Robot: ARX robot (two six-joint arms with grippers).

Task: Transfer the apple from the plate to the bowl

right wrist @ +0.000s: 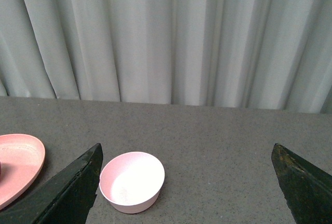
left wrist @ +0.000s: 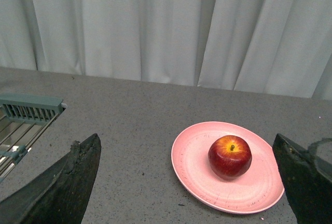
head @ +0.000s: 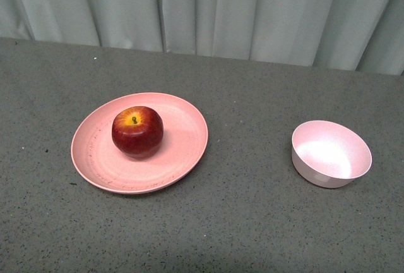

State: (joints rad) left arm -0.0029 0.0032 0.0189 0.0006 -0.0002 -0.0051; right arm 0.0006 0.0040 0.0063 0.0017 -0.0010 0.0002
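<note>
Nothing of the task is showing as done yet: the apple (head: pixel 137 132) is sitting stem up on the plate (head: pixel 183 150), a little off the plate's middle, and the bowl (head: pixel 310 170) is standing empty. The lift, the carry and the drop are all waiting to be made.

The left hand (left wrist: pixel 187 140) is hovering above the counter (head: pixel 252 222) with its fingers spread wide and nothing between them. The apple is lying ahead of it and below, inside the span of those fingers, well apart from both tips. The right hand (right wrist: pixel 187 147) is likewise gaping and gripping nothing; the bowl is resting ahead of it, nearer one finger than the other.

Plate and bowl are standing well apart, with bare counter between them, so I am judging the carry path open. The plate's low rim is offering little hindrance; the bowl's mouth is looking clearly wider than the apple. Beside the left hand, a wire rack (left wrist: pixel 31 109) is flanking the counter, and a curtain (head: pixel 202 7) is closing the far edge.
</note>
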